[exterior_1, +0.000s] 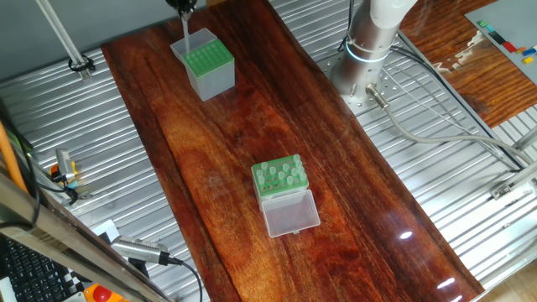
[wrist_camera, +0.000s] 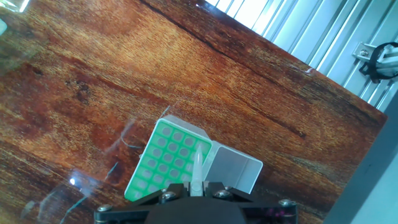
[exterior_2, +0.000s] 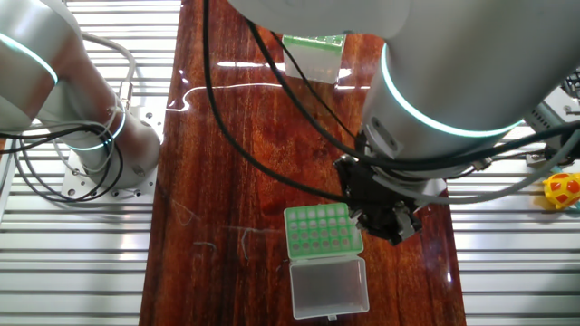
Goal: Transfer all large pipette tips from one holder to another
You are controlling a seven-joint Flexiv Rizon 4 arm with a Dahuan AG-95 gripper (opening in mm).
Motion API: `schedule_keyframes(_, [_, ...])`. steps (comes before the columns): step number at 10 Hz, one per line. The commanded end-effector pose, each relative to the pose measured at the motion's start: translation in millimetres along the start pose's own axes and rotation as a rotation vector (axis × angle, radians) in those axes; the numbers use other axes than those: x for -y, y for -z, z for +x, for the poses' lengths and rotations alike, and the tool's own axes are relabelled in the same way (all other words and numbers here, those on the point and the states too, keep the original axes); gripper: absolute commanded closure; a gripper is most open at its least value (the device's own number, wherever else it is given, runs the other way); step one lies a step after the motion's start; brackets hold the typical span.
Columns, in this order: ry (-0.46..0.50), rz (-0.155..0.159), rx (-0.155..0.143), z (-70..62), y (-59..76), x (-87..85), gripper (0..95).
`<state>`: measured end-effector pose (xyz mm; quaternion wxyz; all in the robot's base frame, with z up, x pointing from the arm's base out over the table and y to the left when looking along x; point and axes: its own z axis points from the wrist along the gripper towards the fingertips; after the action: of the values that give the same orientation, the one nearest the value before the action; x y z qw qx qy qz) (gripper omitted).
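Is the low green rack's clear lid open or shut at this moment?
Open. The clear lid lies flat on the table beside the low green rack, leaving the pipette tips uncovered.

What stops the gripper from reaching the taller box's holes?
Likely nothing, so yes: the gripper hangs over the taller box, its lid lies open aside, and the holes below the held pipette tip look empty.

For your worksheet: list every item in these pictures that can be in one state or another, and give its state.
claw: shut on a pipette tip.
held pipette tip: upright, narrow end down, over the tall box.
tall translucent box: the holes in view in its green insert are empty.
low green rack: still loaded with tips.
clear lid: hinged open, lying flat.
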<state>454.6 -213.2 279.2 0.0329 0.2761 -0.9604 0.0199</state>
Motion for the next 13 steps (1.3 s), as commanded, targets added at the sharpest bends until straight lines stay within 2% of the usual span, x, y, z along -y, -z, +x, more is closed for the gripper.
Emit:
schedule_keyframes(1, [0.004,0.002,0.004,0.4,-3.9,0.4,95.0])
schedule_keyframes(4, [0.007,0.004,0.010,0.0,-14.0,2.2,95.0])
schedule_keyframes(6, [0.019,0.004,0.012,-0.7,-15.1,2.3,57.0])
schedule_keyframes(8, [0.020,0.004,0.013,-0.8,-15.0,2.3,57.0])
schedule_keyframes(9, [0.025,0.003,0.015,-1.3,-14.5,2.2,38.0])
schedule_keyframes(11, [0.036,0.006,0.013,-2.7,-10.4,1.7,38.0])
schedule_keyframes(12, [0.034,0.005,0.015,-2.8,-8.5,1.4,57.0])
schedule_keyframes(13, [0.029,0.004,0.018,-3.0,-2.6,0.2,57.0])
